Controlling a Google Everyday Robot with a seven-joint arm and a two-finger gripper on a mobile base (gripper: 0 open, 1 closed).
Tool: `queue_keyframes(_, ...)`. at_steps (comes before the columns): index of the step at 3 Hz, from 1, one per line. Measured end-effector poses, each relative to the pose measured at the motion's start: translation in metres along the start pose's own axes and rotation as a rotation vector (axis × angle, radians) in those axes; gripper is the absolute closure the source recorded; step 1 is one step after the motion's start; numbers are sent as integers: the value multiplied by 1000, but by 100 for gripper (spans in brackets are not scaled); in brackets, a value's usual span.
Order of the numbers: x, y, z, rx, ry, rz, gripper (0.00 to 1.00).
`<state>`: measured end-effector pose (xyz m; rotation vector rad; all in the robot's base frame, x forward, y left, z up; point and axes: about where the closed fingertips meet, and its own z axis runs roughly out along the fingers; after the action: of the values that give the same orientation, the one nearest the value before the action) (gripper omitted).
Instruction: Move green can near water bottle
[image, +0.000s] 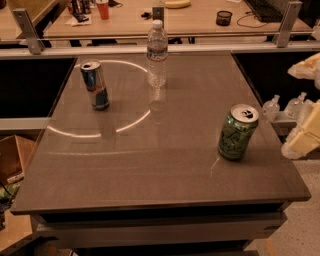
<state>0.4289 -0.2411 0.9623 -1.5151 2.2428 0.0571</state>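
On table (165, 170): green can (237, 132) front-right, water bottle (157, 52) back-centre, other can (94, 85) back-left; tool (301, 144) beyond right edge.

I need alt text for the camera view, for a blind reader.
A green can stands near the right edge of the table, apart from the water bottle at the back. The gripper hangs right of the can, off the table.

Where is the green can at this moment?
In the camera view the green can stands near the table's right edge, far from the water bottle; the gripper hovers just right of it.
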Motion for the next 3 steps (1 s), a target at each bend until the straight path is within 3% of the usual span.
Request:
queue_keyframes(1,36,4,3,46,-163,130,0)
queue_keyframes(2,61,13,10,77,-320,212,0)
queue_keyframes(3,69,24,17,84,-493,249,0)
